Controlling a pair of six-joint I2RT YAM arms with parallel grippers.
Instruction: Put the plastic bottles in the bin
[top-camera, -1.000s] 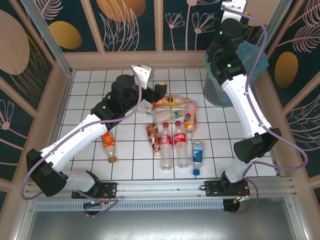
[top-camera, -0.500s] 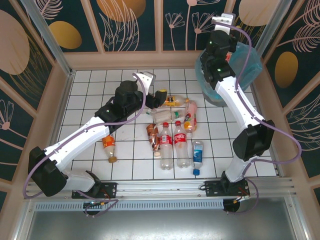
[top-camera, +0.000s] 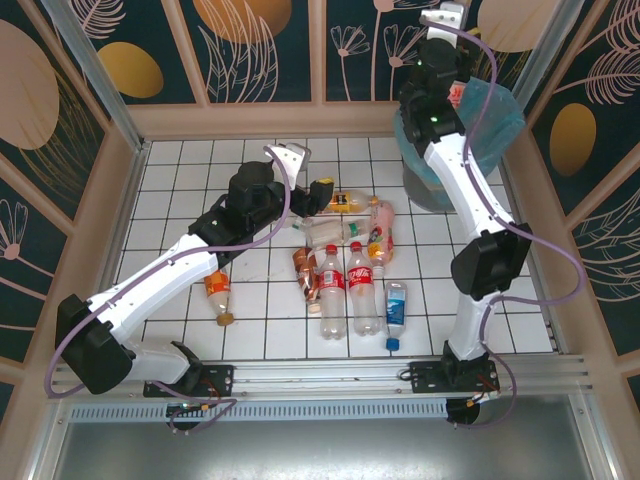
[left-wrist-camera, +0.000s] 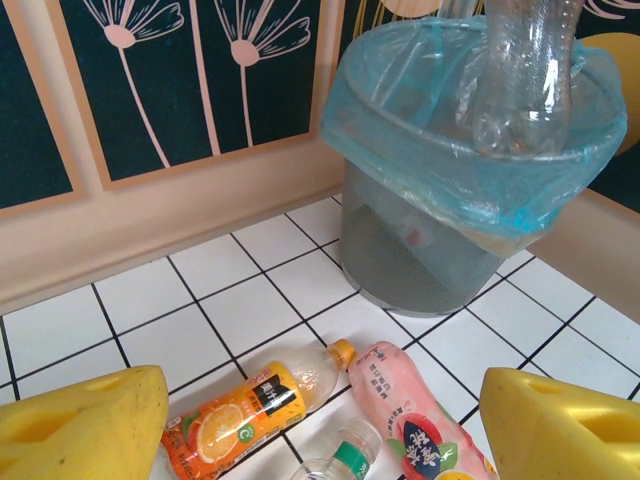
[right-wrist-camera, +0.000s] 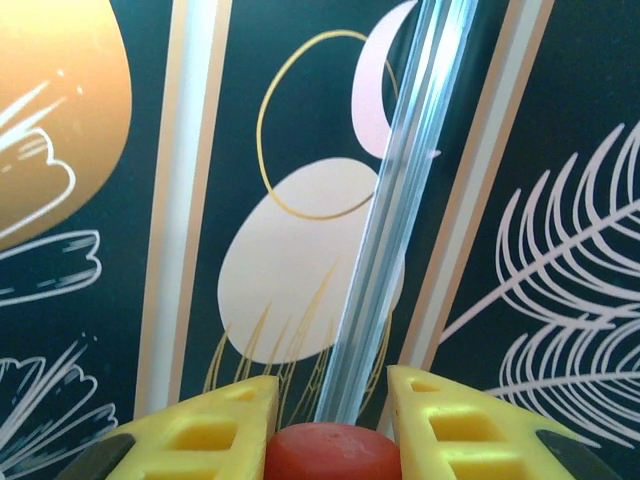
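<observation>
Just over the bin (left-wrist-camera: 420, 250), the right pincer (right-wrist-camera: 328, 405) is clenched on the cap of a red-capped clear bottle (left-wrist-camera: 525, 70), which hangs above its mouth. The left pincer (left-wrist-camera: 320, 415) stands released, seemingly empty, over the plastic bottles (top-camera: 348, 262) lying on the counter (top-camera: 180, 200) beside the bin.

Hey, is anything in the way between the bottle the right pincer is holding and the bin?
Nothing visible. The right pincer grips the clear bottle by its red cap. The bottle hangs upright over the open, bag-lined mouth of the bin, with no object between them.
</observation>
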